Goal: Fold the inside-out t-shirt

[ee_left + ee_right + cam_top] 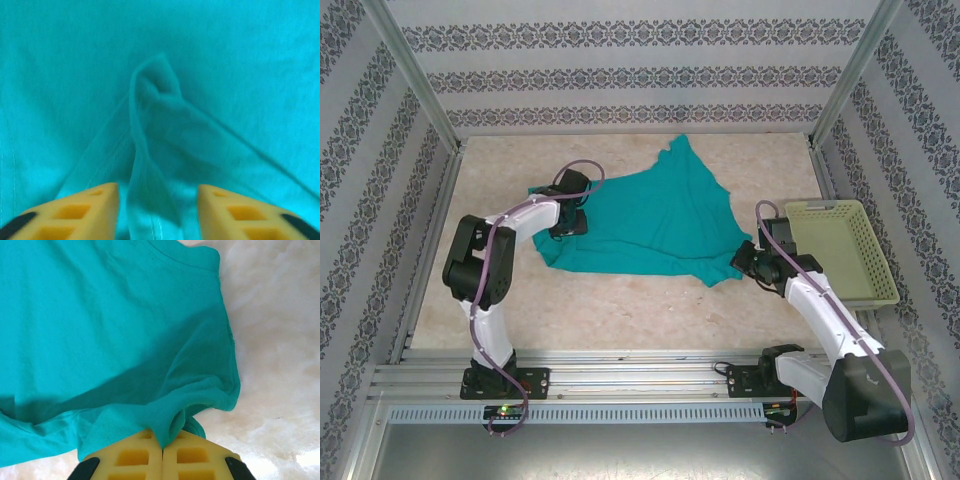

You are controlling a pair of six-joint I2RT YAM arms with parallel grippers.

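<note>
Table (620,310): pale, marbled top, enclosed by patterned walls.

T-shirt (650,215): teal-green, lying loosely spread on the middle of the table and toward its far side. One corner is drawn to a peak at the far edge, and the near hem runs slantwise between the two grippers. The cloth is rumpled rather than flat.

Basket (840,250): pale yellow-green, set at the right side of the table, apart from the t-shirt and just beside the right arm.

Left gripper (568,222): positioned over the left edge of the t-shirt. In the left wrist view the left gripper (157,200) is seen with its yellow fingers (90,210) apart. A raised ridge of cloth (155,100) stands in the gap and runs away from the fingers across the t-shirt (240,60). Contact between the fingers and the ridge cannot be made out.

Right gripper (745,262): placed at the near right corner of the t-shirt. In the right wrist view the right gripper (162,447) is seen pressed together on a bunched edge of the t-shirt (100,330). From the pinch the cloth spreads up and to the left, with bare table to the right of it.
</note>
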